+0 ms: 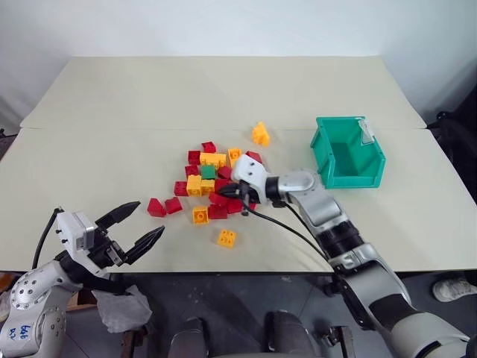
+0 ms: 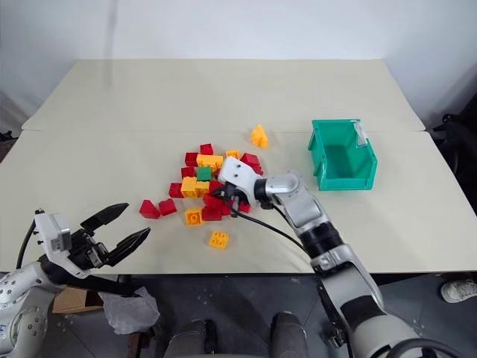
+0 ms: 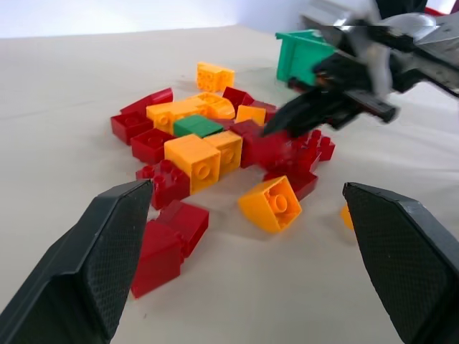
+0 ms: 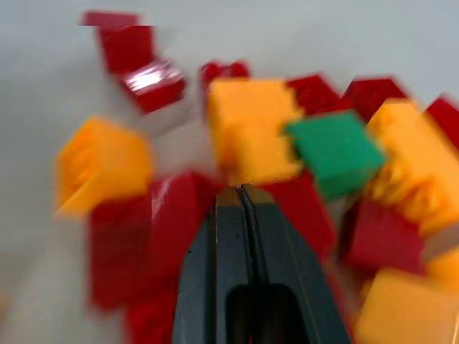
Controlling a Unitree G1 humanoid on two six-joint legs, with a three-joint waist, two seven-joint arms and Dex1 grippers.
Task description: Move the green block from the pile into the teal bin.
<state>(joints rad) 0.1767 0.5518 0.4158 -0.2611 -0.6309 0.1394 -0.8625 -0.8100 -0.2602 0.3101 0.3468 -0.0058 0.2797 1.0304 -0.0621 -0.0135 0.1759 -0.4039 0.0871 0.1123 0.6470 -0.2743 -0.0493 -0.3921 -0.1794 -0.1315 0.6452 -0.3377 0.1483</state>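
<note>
The left gripper (image 1: 140, 222) stood wide open, empty, nearest. Beyond, the right gripper (image 4: 242, 193) was pressed shut, empty, over the pile (image 1: 212, 183) holding one green block (image 1: 208, 171). Farther right sat one teal bin (image 1: 349, 154).

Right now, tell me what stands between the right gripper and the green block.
The shut right gripper has a red brick between its tip and the green block. Red and yellow-orange bricks of the pile crowd the block's sides, leaving little room for fingers.

Green block (image 3: 198, 126) lies on the pile (image 3: 215, 161) (red, yellow-orange bricks); teal bin (image 3: 301, 57) behind.
</note>
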